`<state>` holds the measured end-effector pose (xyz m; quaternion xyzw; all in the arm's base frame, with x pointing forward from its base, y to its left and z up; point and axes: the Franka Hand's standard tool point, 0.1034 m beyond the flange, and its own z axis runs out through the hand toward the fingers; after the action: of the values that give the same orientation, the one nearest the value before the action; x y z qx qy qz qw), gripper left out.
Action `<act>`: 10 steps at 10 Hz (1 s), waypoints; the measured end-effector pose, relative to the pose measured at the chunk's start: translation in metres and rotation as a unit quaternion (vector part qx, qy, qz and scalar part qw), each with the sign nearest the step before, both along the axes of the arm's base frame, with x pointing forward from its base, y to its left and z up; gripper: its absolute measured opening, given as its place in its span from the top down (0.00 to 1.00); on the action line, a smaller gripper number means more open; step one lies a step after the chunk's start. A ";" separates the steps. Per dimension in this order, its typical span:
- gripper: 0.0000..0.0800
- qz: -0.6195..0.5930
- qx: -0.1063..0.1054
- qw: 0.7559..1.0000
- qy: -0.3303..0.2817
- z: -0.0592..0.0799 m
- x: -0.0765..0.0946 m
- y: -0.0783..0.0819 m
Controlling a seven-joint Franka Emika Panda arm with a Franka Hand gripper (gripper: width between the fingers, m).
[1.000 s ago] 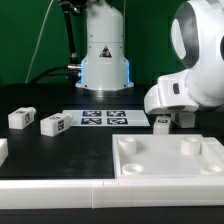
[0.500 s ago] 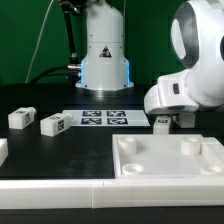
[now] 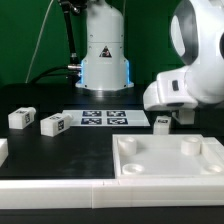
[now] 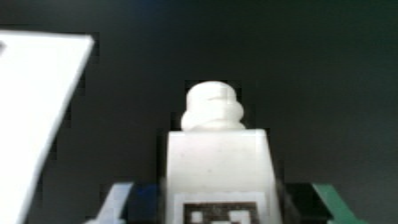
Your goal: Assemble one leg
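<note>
In the wrist view a leg point(image 4: 221, 150), a white block with a rounded peg at its far end and a tag near the camera, lies between my fingers. My gripper point(image 4: 222, 205) has its jaws against the leg's two sides. In the exterior view the same leg point(image 3: 162, 121) hangs just above the black table under the arm, at the exterior view's right. Two more legs point(image 3: 20, 118) point(image 3: 54, 124) lie at the exterior view's left.
The large white tray-like piece point(image 3: 170, 165) with corner sockets lies in front of the held leg. The marker board point(image 3: 105, 117) lies mid-table before the robot base. A white part point(image 3: 2, 150) shows at the left edge. A white flat surface point(image 4: 45, 110) shows beside the leg.
The arm's white body has shifted slightly upward in the exterior view. The leg under it looks to have risen slightly with it.
</note>
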<state>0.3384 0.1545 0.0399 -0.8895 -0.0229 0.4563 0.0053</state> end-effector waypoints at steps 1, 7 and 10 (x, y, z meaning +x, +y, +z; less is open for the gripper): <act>0.64 -0.003 0.000 1.000 -0.013 0.018 0.009 -0.004; 0.64 -0.013 0.008 0.993 -0.118 0.032 0.030 -0.007; 0.64 -0.001 0.026 0.975 -0.222 0.049 0.051 -0.015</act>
<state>0.3894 0.1397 0.0890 -0.9683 -0.0346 0.2462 0.0232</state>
